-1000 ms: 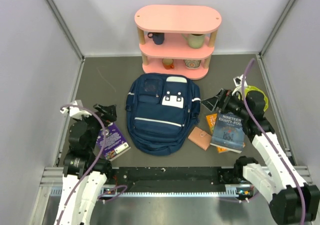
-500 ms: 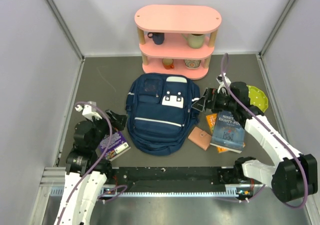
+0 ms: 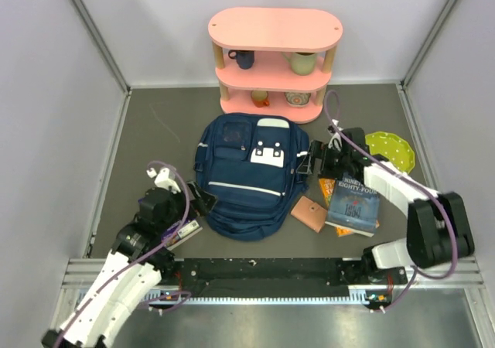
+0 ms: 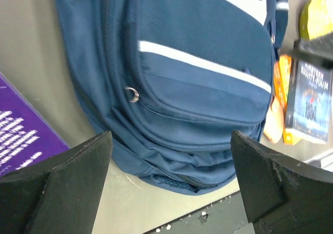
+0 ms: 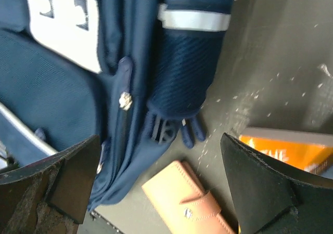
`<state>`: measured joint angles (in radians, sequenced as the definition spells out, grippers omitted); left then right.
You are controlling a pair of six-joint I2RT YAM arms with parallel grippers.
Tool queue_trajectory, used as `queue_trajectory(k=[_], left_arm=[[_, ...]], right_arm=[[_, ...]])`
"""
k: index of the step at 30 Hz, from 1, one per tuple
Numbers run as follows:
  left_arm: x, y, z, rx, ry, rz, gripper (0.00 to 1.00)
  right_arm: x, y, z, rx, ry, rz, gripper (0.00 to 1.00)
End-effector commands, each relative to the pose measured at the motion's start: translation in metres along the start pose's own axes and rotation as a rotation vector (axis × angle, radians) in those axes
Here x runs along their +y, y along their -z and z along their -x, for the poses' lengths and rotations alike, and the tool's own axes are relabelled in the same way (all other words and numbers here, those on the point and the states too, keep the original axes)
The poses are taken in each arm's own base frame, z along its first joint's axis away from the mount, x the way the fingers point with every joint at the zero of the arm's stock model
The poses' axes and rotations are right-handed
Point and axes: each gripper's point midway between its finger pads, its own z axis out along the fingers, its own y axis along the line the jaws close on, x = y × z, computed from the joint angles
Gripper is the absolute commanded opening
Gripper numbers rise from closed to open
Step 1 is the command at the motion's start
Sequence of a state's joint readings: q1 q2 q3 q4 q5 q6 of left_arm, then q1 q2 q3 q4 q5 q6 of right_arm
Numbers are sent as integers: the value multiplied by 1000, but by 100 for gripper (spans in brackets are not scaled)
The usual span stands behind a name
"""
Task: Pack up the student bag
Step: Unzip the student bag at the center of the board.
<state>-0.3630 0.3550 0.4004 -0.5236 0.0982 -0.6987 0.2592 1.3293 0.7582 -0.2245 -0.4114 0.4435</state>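
The navy student bag (image 3: 246,176) lies flat in the middle of the table, white patch toward the shelf, its zips shut as far as I can see. My left gripper (image 3: 204,202) is open and empty at the bag's lower left edge; in the left wrist view (image 4: 171,192) its fingers (image 4: 67,187) frame the bag's bottom (image 4: 197,78). My right gripper (image 3: 308,161) is open and empty at the bag's right side. In the right wrist view (image 5: 166,192) it hovers over the mesh side pocket (image 5: 187,73) and a strap buckle.
A purple book (image 3: 182,228) lies under my left arm. A pink wallet (image 3: 309,213), a dark paperback (image 3: 352,203) on an orange book (image 3: 328,186) and a green plate (image 3: 389,145) lie right of the bag. A pink shelf (image 3: 274,29) with mugs stands behind.
My left gripper has moved right, off the purple book, to the bag's lower left edge. My right gripper has come down by the bag's right side.
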Motion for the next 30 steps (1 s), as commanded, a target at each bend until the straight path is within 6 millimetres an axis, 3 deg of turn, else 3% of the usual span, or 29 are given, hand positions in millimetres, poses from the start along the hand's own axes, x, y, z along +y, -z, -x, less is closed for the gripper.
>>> queue_trajectory(k=[1,2,6,11,17,20,21,23,26,29,30], left_arm=[[-24,-12,0,-8,-9,7,99],[-32,-12,-10,23,-31,-6,98],[-42,-19,-24,59,-32,-22,98],[-48,-31,-51,132,-33,-53,98],[-57,-29,-48,118,-61,-91,98],[-63,-23,-39,96,-59,-108,98],[-64,-19,-36,87,-60,-109,98],[-64,-15,-31,76,-65,-106,98],[-62,-5,-18,36,-68,-79,98],[-61,9,0,-19,-65,-61,98],[-66,17,10,-46,-59,-74,98]], right_arm=[[-5,-27,29,-26,-32,-44,96],[-1,-32,41,-53,-19,-30,96],[4,-51,54,-39,-22,12,98],[2,-69,58,-5,-44,42,94],[9,-73,55,-12,-84,155,63],[20,-69,50,-11,-88,225,35],[22,-67,50,-12,-101,238,19],[23,-63,48,-25,-111,242,3],[40,-44,61,-90,-124,285,0],[73,-11,75,-174,-217,389,0],[85,2,88,-233,-277,428,0]])
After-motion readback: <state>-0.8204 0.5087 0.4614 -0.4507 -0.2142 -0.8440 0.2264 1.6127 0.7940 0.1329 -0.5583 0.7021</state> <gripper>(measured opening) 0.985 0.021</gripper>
